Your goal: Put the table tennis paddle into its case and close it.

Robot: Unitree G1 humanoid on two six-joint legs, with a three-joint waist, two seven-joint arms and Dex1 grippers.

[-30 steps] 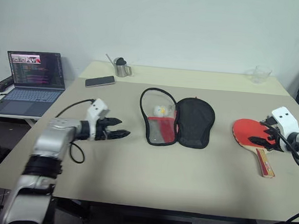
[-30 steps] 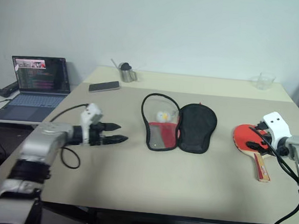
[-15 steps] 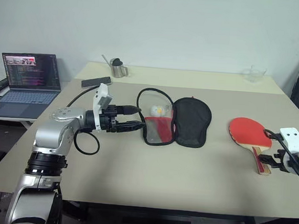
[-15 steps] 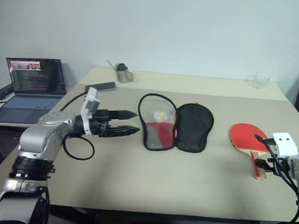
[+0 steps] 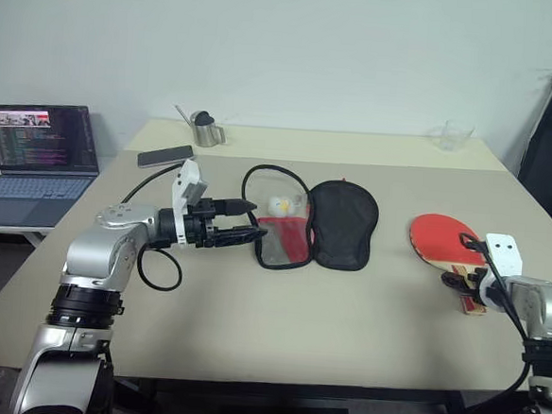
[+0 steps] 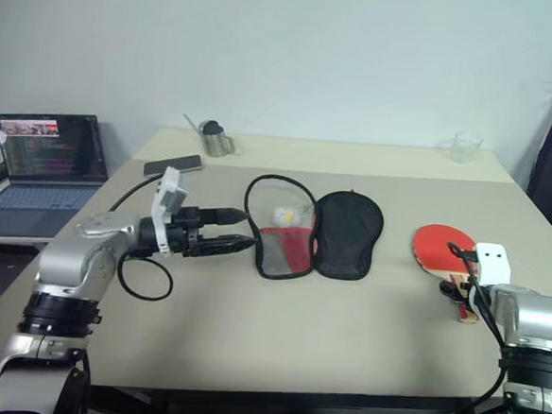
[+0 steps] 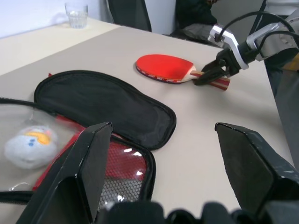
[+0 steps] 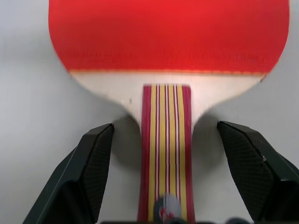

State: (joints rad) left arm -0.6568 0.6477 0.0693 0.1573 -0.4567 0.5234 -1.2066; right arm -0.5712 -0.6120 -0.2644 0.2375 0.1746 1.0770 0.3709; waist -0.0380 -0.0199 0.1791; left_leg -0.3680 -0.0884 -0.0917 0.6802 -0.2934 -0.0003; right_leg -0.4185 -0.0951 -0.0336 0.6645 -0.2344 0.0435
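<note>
While the case (image 5: 307,230) lay unzipped mid-table with the left gripper (image 5: 247,220) spread empty beside it, the right gripper (image 8: 163,177) straddled the paddle (image 5: 444,244) handle, jaws wide, so squeezing shut looked next.

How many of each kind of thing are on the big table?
Paddle: 1
Case: 1
Phone: 1
Metal cup: 1
Clear cup: 1
Total: 5
</note>
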